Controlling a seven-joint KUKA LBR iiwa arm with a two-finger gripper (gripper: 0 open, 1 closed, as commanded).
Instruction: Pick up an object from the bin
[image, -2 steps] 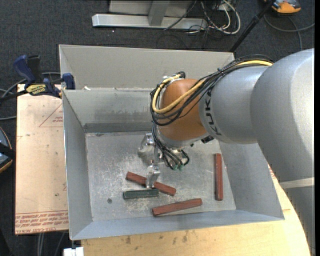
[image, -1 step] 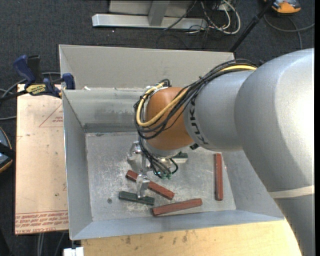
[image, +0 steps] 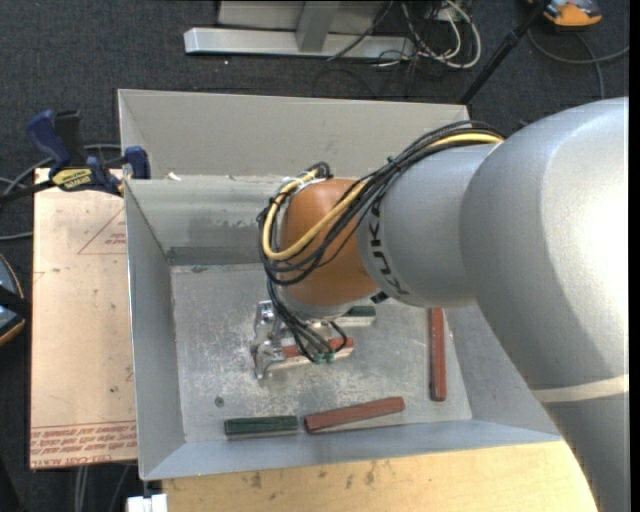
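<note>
Lying flat on the bin floor by the near wall, apart from the gripper (image: 266, 350): dark green bar (image: 260, 427). Just beside its right end, a reddish-brown bar (image: 355, 414), slightly tilted. Farther right, a second reddish bar (image: 437, 353) lying along the right wall. Gripper low over the scuffed middle of the grey bin (image: 150, 330), under the orange wrist cover (image: 315, 245) and its cables (image: 268, 228); clenched or released, cannot tell.
</note>
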